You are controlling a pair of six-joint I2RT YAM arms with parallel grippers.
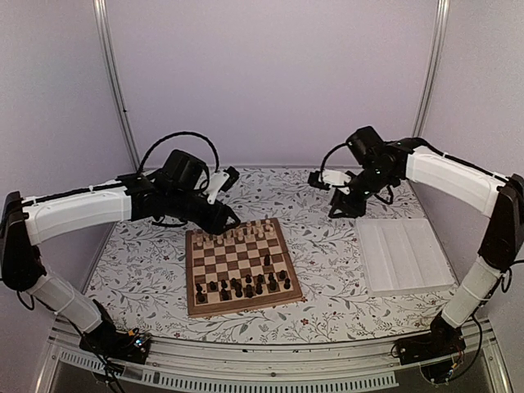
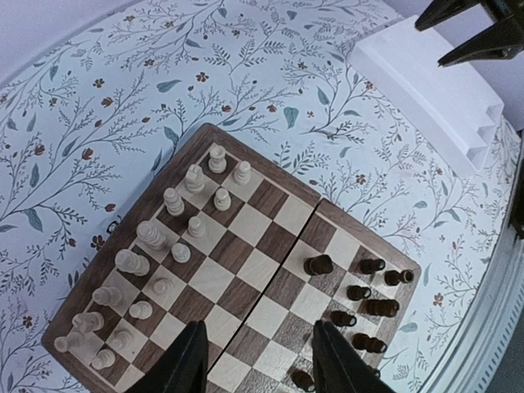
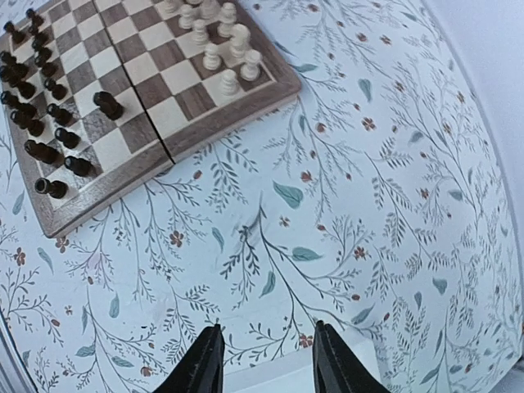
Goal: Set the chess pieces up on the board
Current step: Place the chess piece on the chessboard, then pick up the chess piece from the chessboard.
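Note:
The board (image 1: 246,306) lies at the table's middle. Several dark chess pieces (image 1: 246,286) stand in its two near rows, and one dark piece (image 1: 267,261) stands two rows further in. Cream chessmen (image 1: 246,235) fill the far rows. My left gripper (image 1: 230,219) hovers over the board. In the left wrist view it (image 2: 262,356) is open and empty above the board (image 2: 258,270), with the dark pieces (image 2: 368,304) to its right. My right gripper (image 1: 341,210) hangs right of the board. In the right wrist view it (image 3: 268,360) is open and empty over the cloth, with the dark pieces (image 3: 41,106) far off.
A white compartment tray (image 1: 405,254) lies right of the board, and its edge (image 3: 311,383) shows just under my right gripper. A floral cloth (image 1: 327,246) covers the table. Metal posts and pale walls close off the back.

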